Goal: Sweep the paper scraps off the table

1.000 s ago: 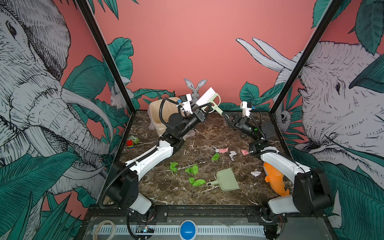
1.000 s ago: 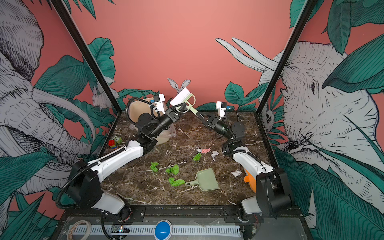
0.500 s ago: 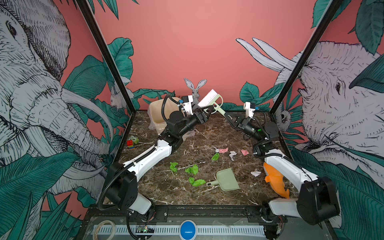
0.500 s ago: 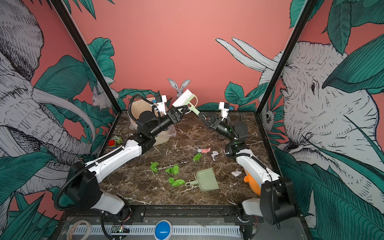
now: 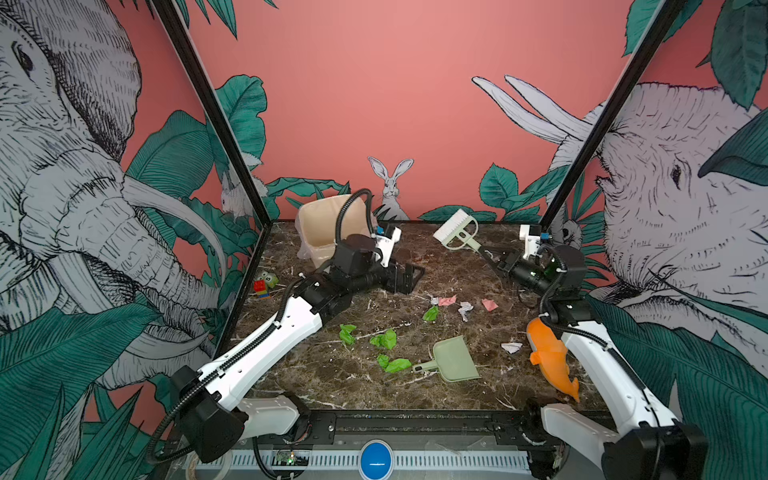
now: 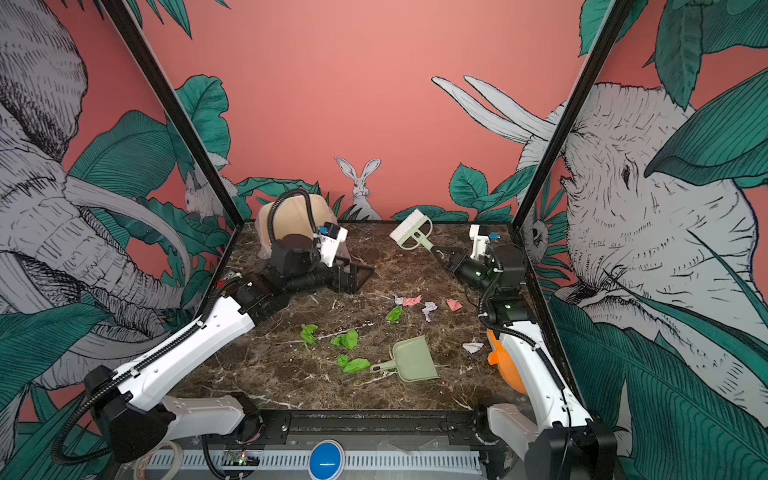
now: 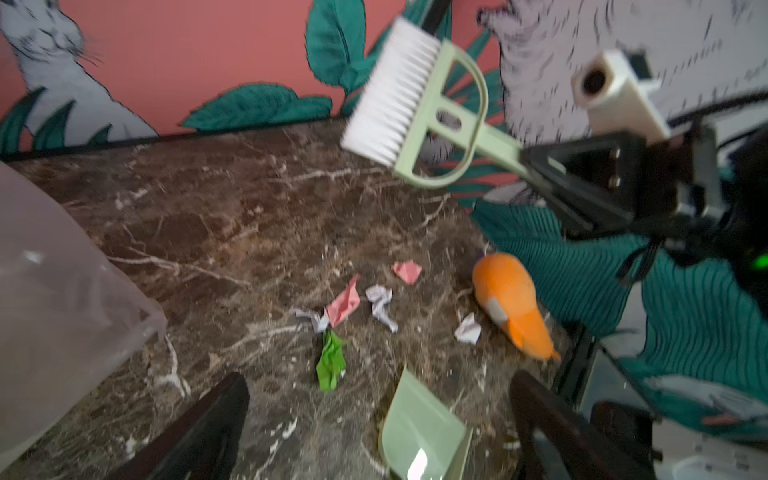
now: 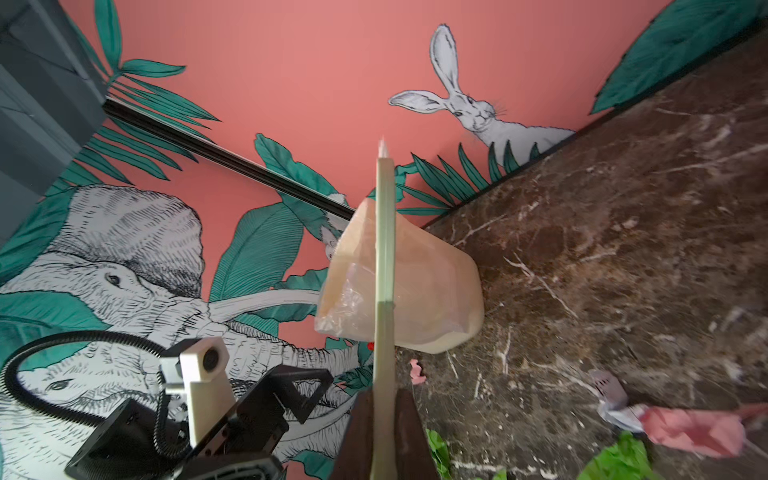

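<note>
Holding the left gripper (image 5: pixel 413 281) with its jaws wide apart, gripping nothing, both black fingers (image 7: pixel 208 424) standing far from each other. Squeezing the right gripper (image 5: pixel 487 253) tight on the thin green handle of the brush (image 5: pixel 455 230), jaws pressed flat on both sides of it. Holding the brush up in the air, white bristles sticking out well past the right jaws.

Looking at the paper scraps (image 5: pixel 384 338): small, crinkly, scrunched up or torn, all lying loose on the brown table (image 5: pixel 332 386), none touching any jaws.

Finding a little bunch out ahead of the open left jaws and down below the right jaws: pink bits (image 5: pixel 446 300), white bits (image 5: pixel 465 309) and one of the green bits (image 5: pixel 431 313). Finding the pink ones pale and flat, like folded corners. Finding the white one between them twisted into a crumpled strip. Spotting a tiny grey-white scrap touching one pink bit.

Finding three more green bits farther from both pairs of jaws, toward the front edge, bright and puffy like little leaves, near the handle of the green dustpan (image 5: pixel 455 359). Spotting one flat white scrap well apart from the left jaws, between the dustpan and the orange fish toy (image 5: pixel 548 357).

Seeing a tan bin (image 5: pixel 316 232) with a clear bag in it, off to one side of the left jaws.
</note>
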Tool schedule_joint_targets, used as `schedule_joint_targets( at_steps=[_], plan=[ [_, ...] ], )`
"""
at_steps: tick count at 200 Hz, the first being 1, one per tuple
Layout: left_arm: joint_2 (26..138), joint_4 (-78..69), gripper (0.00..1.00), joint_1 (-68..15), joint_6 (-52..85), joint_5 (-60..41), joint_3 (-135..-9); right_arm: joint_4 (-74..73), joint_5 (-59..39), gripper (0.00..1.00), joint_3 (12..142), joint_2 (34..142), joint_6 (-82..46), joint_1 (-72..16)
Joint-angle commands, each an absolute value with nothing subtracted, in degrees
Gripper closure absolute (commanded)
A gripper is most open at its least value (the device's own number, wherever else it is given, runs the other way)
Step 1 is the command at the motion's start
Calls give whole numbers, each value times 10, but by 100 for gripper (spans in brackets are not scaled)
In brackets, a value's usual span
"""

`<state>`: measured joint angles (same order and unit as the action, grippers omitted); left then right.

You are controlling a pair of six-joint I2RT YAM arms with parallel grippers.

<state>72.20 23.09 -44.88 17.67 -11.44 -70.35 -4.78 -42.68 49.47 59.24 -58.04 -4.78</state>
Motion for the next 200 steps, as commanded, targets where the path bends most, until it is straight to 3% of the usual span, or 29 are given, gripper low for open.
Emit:
schedule_joint_targets(
  at_steps=[1, 34, 77, 200],
  plan=[
    [709, 386, 1, -502, 54, -61, -690, 77, -429, 100, 516, 566, -495, -32],
    [731, 424, 1, -577, -15, -33, -661, 182, -434, 100, 522, 533, -434, -11],
    [783, 375, 5, -618, -57, -48, -611, 289, -441, 100, 511, 487, -379, 28],
    [871, 197, 13, -670, -79, -89, -522, 368, -451, 100, 505, 444, -345, 69]
  ],
)
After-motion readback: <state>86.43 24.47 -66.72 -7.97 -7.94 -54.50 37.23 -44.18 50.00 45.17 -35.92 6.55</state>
